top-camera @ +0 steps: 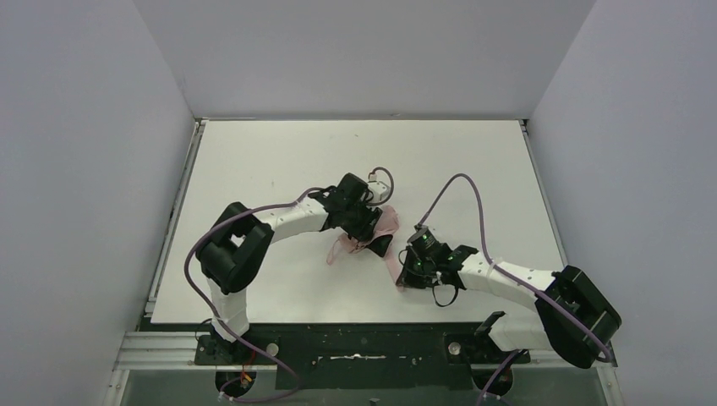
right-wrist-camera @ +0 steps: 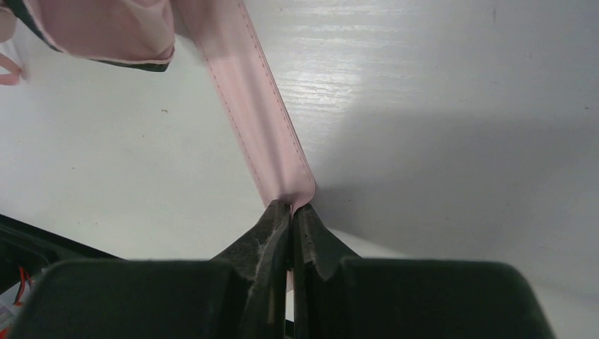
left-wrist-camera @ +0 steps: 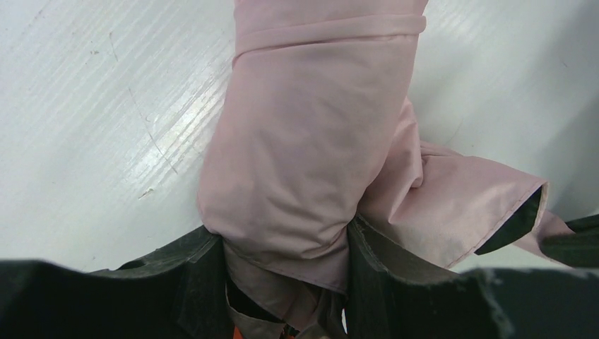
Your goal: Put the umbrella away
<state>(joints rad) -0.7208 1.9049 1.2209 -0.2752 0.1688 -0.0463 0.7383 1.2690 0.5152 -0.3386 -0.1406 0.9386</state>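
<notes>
No legible text, label, brand, number or sign on anything in view.

the umbrella was thin pale pink cloth, matt with a faint sheen, soft and creased. its strap was smooth pink cloth with stitched edges. the counter was white, slightly glossy, finely ribbed and lightly scratched. the fingers of the right end effector looked like matt black plastic, scuffed.

Open tabletop around the umbrella; taut strap between left hand and right hand.
</notes>
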